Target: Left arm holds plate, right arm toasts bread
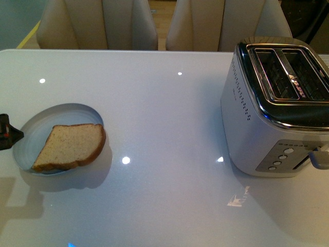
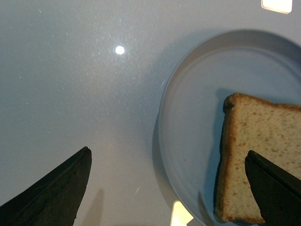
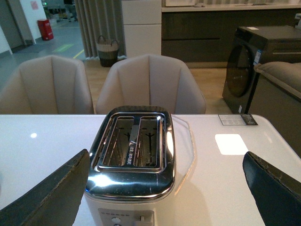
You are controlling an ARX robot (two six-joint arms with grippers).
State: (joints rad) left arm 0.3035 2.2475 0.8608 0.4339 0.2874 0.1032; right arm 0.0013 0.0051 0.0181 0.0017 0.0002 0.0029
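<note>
Brown bread (plated) near left fingers

The front camera sits up high and looks down and forward over the white table, with the plate on the left, the toaster on the right and chairs at the far edge. The left wrist camera is very close and looks almost straight down at the plate and the bread, which the front camera sees too. The right wrist camera looks from near over the toaster to the chairs, shared with the front one.
</note>
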